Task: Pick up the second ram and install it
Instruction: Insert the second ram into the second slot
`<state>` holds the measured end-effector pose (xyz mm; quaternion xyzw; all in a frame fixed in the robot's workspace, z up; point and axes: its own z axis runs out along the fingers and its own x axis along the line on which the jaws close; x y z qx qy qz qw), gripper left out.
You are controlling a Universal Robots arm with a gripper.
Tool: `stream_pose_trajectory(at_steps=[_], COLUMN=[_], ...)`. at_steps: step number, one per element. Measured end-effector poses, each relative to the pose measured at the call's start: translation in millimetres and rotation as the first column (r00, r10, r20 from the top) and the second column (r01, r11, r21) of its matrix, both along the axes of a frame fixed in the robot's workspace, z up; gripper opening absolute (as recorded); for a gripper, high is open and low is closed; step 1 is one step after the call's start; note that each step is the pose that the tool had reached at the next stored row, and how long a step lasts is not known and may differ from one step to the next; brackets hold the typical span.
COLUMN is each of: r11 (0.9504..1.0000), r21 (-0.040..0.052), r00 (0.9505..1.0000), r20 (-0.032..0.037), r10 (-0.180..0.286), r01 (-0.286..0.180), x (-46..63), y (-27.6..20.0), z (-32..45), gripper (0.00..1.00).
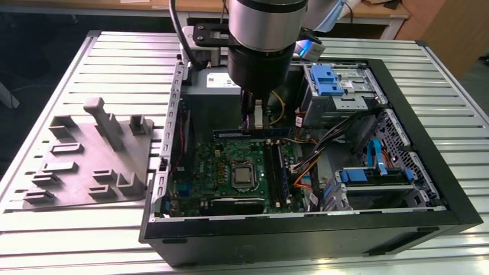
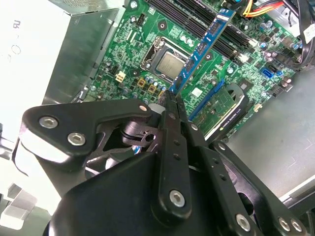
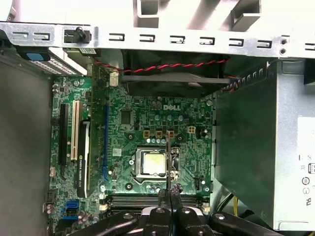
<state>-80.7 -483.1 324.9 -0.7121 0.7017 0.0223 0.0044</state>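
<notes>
**Gripper state:** the black 2-finger gripper (image 2: pixel 171 97) is closed on the second ram (image 2: pixel 202 46), a thin, flat, dark blue circuit-board stick carrying small black chips; the fingers pinch its 2 flat faces, and the stick projects beyond the fingertips.

**Position:** the second ram hangs inside the open black computer case (image 1: pixel 450 189), above the large green motherboard (image 3: pixel 157 113) and clear of it; it is not seated in the long black memory slots (image 1: pixel 272 166), and in the exterior view it lies crosswise to them.

**Handling, by judgement:** light and stiff, yet fragile; the board may crack if bent, and the smooth faces may slip under a weak pinch. Hold on the flat faces near the upper long edge, mid-length; keep the contact edge free.
</notes>
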Motion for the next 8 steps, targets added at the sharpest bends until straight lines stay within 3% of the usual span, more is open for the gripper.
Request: stream_pose_trajectory(at_steps=[8], r11=[1.0000], r21=[-0.0001], r00=[1.0000], r20=[0.0000], r10=[0.000], r01=[0.000], x=[0.0], y=[0.0], z=[-0.1], gripper=[0.11])
